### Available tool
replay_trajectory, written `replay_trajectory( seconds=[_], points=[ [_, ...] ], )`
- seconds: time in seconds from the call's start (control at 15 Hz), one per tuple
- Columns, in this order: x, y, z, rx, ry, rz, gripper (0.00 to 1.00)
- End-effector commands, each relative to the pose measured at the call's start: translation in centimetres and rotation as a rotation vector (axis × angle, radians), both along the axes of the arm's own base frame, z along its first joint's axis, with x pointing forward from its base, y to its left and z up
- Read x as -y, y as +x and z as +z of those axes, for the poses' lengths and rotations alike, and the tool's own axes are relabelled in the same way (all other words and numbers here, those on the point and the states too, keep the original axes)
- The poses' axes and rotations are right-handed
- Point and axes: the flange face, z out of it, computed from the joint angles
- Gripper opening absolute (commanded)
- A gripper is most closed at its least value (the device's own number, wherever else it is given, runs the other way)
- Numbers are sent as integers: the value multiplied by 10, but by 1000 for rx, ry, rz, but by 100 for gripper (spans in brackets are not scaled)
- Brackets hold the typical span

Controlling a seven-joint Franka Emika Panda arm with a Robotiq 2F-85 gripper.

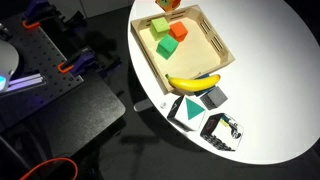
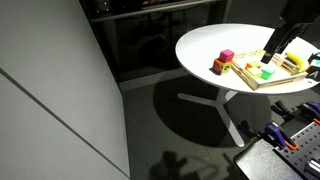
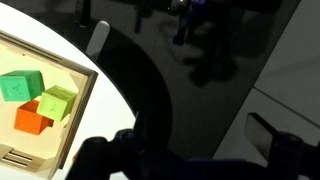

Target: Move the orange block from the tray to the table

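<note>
- The gripper [image 3: 195, 160] hung out past the edge of the table [image 1: 270, 90], over dark floor in the wrist view. Its two dark fingers [image 3: 110, 158] were spread wide, with nothing between them.
- The tray [image 1: 205, 45] sat on the white top toward the table's 10 o'clock side in an exterior view.
- The orange block [image 1: 178, 31] lay inside the tray, not on the table.
- In the wrist view the orange block [image 3: 32, 120] touched a pale green block [image 3: 58, 102] at its 2 o'clock. A darker green block [image 3: 20, 87] lay just beside it at 12 o'clock.
- All three blocks were well apart from the gripper, at about its 9 o'clock in the wrist view.
- A banana [image 1: 193, 81] lay along the tray's 5 o'clock rim; I could not tell whether it was inside or on the rim.
- A dark cube [image 1: 214, 97] stood on the table just beside the banana, at its 4 o'clock.
- A dark perforated bench [image 1: 60, 100] stood off the table's 9 o'clock side.
</note>
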Motion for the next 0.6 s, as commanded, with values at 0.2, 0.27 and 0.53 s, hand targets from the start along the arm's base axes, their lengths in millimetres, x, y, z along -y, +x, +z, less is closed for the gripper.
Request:
replay_trajectory(
  seconds=[0.2,0.27,0.53],
  points=[
    [0,0,1,-1,0,0,100],
    [2,1,2,0,4,-6,100],
    [24,8,18,21,17,-59,100]
  ],
)
